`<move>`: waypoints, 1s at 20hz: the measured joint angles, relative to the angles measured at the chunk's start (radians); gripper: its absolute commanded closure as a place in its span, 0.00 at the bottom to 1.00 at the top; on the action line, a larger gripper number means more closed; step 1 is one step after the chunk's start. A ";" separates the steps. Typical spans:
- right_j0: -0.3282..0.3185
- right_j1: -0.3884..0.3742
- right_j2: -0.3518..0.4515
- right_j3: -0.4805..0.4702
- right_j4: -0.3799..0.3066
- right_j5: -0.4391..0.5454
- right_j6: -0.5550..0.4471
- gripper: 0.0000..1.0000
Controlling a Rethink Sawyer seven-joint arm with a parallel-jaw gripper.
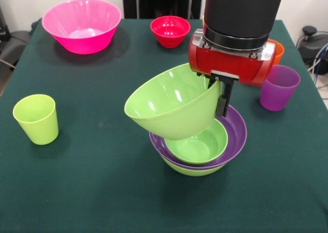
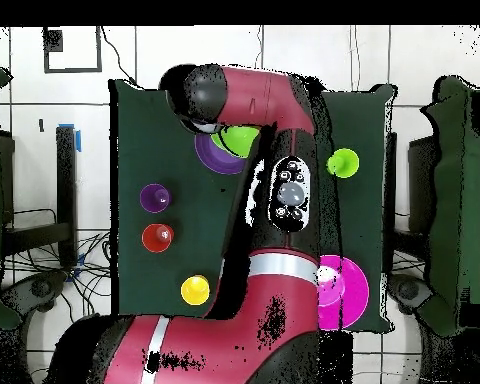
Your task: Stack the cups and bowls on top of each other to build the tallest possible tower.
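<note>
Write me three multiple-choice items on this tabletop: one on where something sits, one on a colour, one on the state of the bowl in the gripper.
1. Where is the large pink bowl?
A. on the stack
B. alone on the table, apart from the stack
C. inside the red bowl

2. What colour is the wide bowl in the stack?
A. purple
B. yellow
C. red

3. How is the large lime green bowl at the gripper?
A. lying flat on the table
B. upside down on the stack
C. tilted above the stack

Answers:
1 B: it stands alone at a table corner.
2 A: its purple rim encircles a smaller lime green bowl.
3 C: its opening faces sideways and upward over the stack.
</note>
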 measured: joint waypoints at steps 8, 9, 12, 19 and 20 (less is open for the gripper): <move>0.017 0.000 -0.021 0.000 0.013 -0.024 0.001 1.00; 0.020 0.001 -0.024 0.000 0.016 -0.031 0.001 1.00; 0.034 0.003 -0.039 0.000 0.029 -0.068 0.010 1.00; 0.052 0.013 -0.055 0.000 0.046 -0.098 0.031 1.00; 0.053 0.017 -0.057 0.000 0.049 -0.101 0.035 1.00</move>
